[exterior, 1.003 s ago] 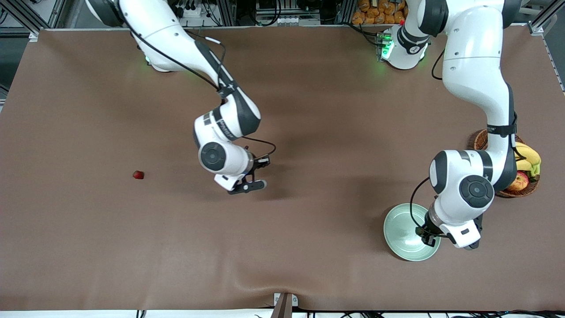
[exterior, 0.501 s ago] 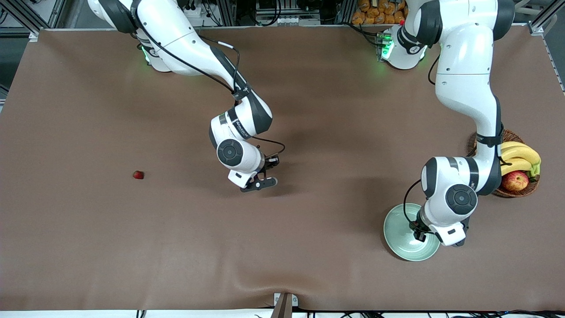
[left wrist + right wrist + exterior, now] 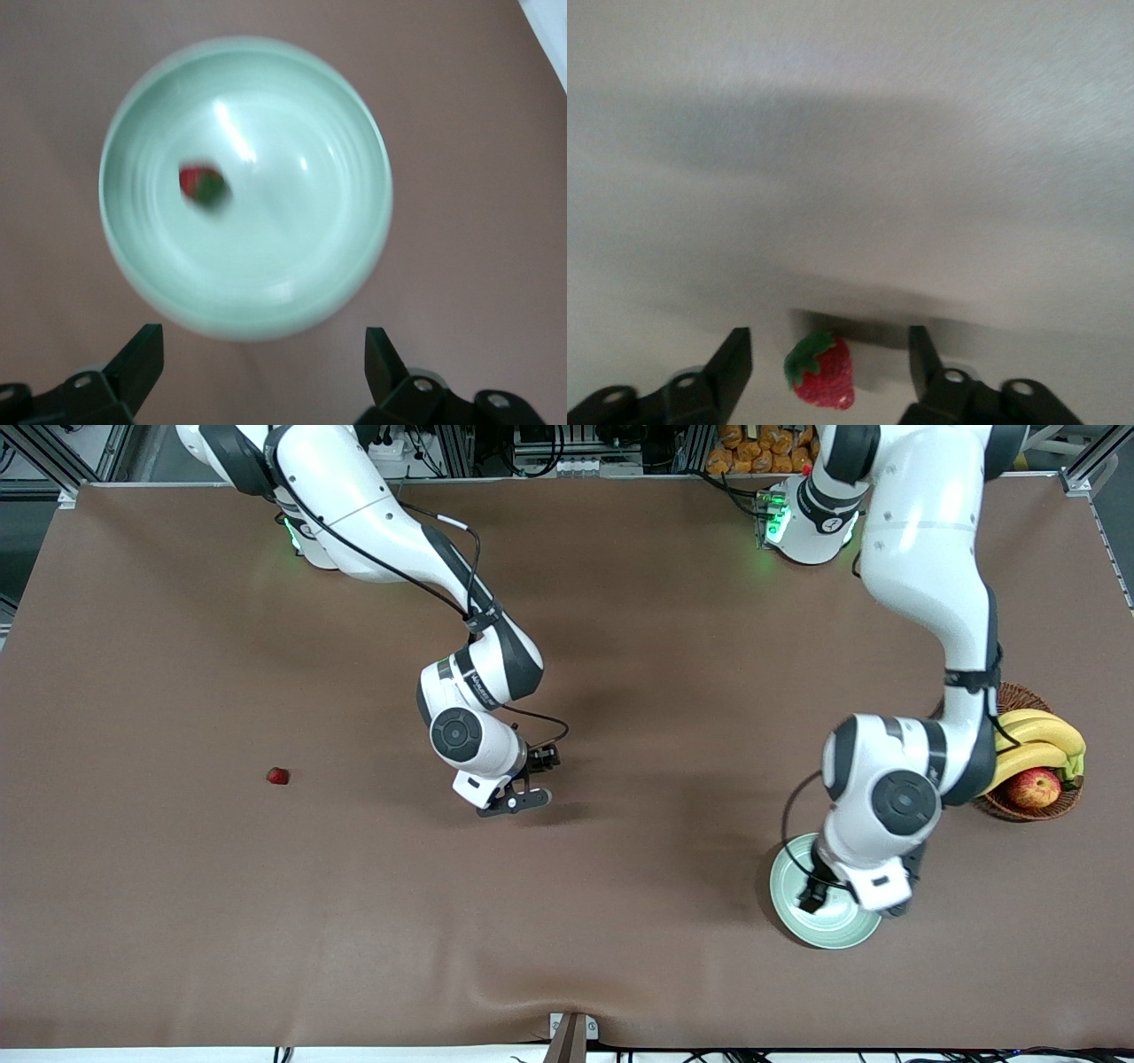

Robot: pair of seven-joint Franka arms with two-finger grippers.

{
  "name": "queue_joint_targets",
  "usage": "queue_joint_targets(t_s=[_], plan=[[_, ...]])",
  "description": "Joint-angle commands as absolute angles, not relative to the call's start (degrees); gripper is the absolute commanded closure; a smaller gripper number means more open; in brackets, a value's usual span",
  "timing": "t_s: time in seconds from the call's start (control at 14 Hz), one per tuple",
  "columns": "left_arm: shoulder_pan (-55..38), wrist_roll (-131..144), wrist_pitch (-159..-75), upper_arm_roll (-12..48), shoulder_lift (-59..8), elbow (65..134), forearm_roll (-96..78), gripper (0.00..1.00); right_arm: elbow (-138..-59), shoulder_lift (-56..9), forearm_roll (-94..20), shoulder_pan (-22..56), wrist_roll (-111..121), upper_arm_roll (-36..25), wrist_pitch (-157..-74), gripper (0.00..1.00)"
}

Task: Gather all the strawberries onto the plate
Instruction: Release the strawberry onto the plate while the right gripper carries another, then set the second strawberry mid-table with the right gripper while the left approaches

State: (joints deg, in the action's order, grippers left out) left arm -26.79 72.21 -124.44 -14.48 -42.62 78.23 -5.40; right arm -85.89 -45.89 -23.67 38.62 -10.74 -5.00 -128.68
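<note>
My left gripper (image 3: 257,363) hangs over the plate (image 3: 354,266), fingers (image 3: 142,359) spread wide, nothing between them. 1 strawberry (image 3: 204,184) lies inside the plate, off centre on the pale green bottom, clear of the rim. My right gripper (image 3: 828,367) sits low over the table (image 3: 177,912) near its middle, fingers (image 3: 731,363) apart, with a 2nd strawberry (image 3: 822,370) lying on the table between them, touching neither one, green cap on top in the wrist view. In the front view the right gripper (image 3: 514,797) covers that berry, so I can't spot it there. A 3rd strawberry (image 3: 278,776) lies alone on the table toward the right arm's end, well apart from both grippers. The plate (image 3: 788,921) is at the left arm's end, partly under my left wrist. A wicker basket (image 3: 1045,806) with bananas (image 3: 1045,740) and an apple (image 3: 1034,787) stands near the plate, farther from the front camera.
</note>
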Motion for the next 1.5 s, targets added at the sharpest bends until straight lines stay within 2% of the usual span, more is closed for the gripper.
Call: queue_joint_targets(t_s=[0.0,0.43,0.57,0.79,1.0,1.43], plan=[[-32.67,73.39,-122.78,-14.5,-41.31,79.45,-3.95,0.0,-85.61,-42.81,-24.08,34.82,-9.76,-4.75,-124.39,0.0],[-47.53,74.61,-123.22,-13.01,-45.16,79.19,-4.57,0.0,-86.83,-36.84,-18.73,22.97,-3.27,-5.01,-114.02,0.0],[-52.36,75.15,-127.15,-13.01,-47.28,79.01,-4.31,0.0,-89.37,-34.38,-18.37,17.26,-1.68,-5.1,-111.63,0.0],[-55.98,75.23,-133.14,-13.01,-49.3,78.93,-4.22,0.0,-92.89,-32.08,-18.2,10.74,1.66,-5.45,-110.84,0.0],[-58.27,75.85,-135.53,-13.1,-51.23,78.84,-4.13,0.0,-94.56,-31.9,-13.03,7.31,5.78,-6.59,-110.48,0.0],[-59.94,77.78,-142.2,-13.18,-53.26,78.66,-4.13,0.0,-99.31,-32.17,-5.47,4.57,10.63,-8.53,-113.98,0.0]])
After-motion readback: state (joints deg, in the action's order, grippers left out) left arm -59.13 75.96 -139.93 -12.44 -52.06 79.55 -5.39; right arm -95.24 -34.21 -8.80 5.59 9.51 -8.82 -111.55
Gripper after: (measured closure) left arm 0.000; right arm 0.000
